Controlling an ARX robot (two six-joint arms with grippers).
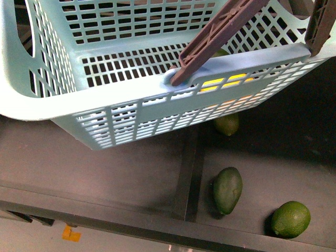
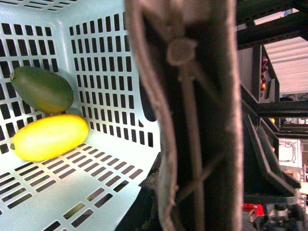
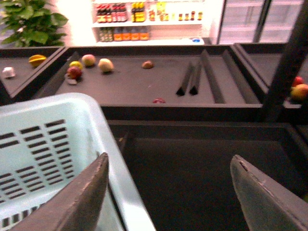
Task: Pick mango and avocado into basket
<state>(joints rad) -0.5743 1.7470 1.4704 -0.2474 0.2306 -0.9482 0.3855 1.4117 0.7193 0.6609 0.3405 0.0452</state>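
From where I stand, the right gripper (image 3: 168,160) hangs level over a dark shelf bay. Its two fingers (image 3: 89,197) are spread wide with nothing between them. One finger sits just beside a corner of the basket (image 3: 48,144), and the other has open dark floor beyond it. I can't tell whether the left gripper is open or closed. Its wrist camera looks down into the basket past a broad, blurred dark upright (image 2: 192,120) with a brownish edge, and I can't say whether that is a finger or a handle. Neither arm shows in the front view. The mango (image 2: 48,137) lies on the slotted floor in a corner of the basket, with the avocado (image 2: 41,89) resting against it and against the wall. From the front, the mango's yellow glows through the wall slots. The basket sits tilted over the shelf with its brown handles (image 1: 220,37) raised, and its near wall overhangs the divider bar (image 1: 191,168). Just right of that bar lies a loose dark green oval fruit (image 1: 227,190), and a rounder bright green fruit (image 1: 290,219) sits near it, close to the front lip (image 1: 131,226). A third green fruit (image 1: 227,124) is half hidden under the basket's wall. Left of the bar the shelf floor runs open — the basket's rim is the only edge above it. Far behind, another shelf carries scattered fruit (image 3: 89,61).
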